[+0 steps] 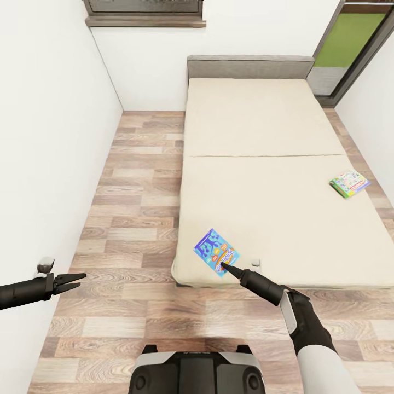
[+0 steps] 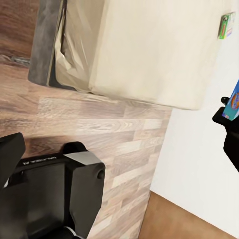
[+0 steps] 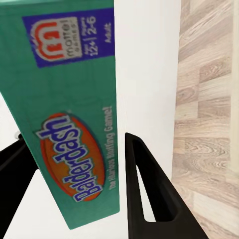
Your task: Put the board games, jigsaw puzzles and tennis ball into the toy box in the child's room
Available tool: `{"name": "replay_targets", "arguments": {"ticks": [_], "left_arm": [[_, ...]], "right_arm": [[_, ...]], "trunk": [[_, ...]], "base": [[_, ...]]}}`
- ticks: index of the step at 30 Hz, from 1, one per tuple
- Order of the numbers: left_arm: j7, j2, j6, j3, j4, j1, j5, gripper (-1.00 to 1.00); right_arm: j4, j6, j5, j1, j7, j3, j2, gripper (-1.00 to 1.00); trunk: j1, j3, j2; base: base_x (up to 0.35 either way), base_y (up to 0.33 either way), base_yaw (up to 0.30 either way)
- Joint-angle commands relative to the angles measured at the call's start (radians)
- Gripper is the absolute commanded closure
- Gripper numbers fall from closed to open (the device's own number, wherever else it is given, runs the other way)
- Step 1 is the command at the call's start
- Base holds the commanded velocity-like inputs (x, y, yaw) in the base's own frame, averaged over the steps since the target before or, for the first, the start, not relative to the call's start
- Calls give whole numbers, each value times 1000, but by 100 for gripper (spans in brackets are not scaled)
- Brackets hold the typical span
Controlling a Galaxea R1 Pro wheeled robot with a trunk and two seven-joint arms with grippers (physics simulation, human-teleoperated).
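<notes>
The bed [image 1: 262, 137] has a beige mattress and a grey headboard. My right gripper [image 1: 224, 266] is shut on the blue board game [image 1: 217, 251] at the mattress's near corner. The right wrist view shows the box's green "Balderdash" edge [image 3: 69, 99] between the fingers of the right gripper [image 3: 72, 139]. In the left wrist view the blue board game [image 2: 233, 102] sits a little off the mattress. The green-edged board game [image 1: 349, 183] lies flat near the bed's right edge, also seen as the green-edged box [image 2: 226, 25]. My left gripper [image 1: 79, 279] hangs open over the floor. The table, toy box, jigsaw puzzles and tennis ball are out of view.
A strip of wood floor [image 1: 142, 219] runs between the bed and the white left wall [image 1: 49, 137], close to my left arm. A window sill [image 1: 145, 21] is on the far wall. A dark-framed doorway with a green panel [image 1: 347, 38] is at the back right. My base [image 1: 194, 372] faces the bed's foot.
</notes>
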State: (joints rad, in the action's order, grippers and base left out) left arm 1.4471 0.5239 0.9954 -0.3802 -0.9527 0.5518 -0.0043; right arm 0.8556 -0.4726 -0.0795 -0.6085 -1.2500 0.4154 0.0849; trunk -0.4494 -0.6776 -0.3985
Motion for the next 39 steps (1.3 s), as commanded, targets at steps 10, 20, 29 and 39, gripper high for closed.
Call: {"name": "replay_targets", "arguments": {"ticks": [10, 20, 29, 39], "left_arm": [[4, -1, 11, 0, 0, 0, 0, -100], [5, 0, 9, 0, 0, 1, 1, -100], [6, 0, 9, 0, 0, 0, 1, -100], [6, 1, 9, 0, 0, 0, 1, -100]], "right_arm": [[0, -8, 0, -1, -7, 3, 1, 100], [0, -8, 2, -1, -8, 1, 2, 100], [-1, -7, 6, -1, -8, 0, 3, 100], [0, -6, 7, -1, -12, 0, 3, 100]], "trunk": [[-1, 15, -1], [-1, 32, -1], [-1, 47, -1], [-1, 63, -1]], "base": [[0, 0, 57], [0, 0, 3], [0, 0, 0], [0, 0, 0]]}}
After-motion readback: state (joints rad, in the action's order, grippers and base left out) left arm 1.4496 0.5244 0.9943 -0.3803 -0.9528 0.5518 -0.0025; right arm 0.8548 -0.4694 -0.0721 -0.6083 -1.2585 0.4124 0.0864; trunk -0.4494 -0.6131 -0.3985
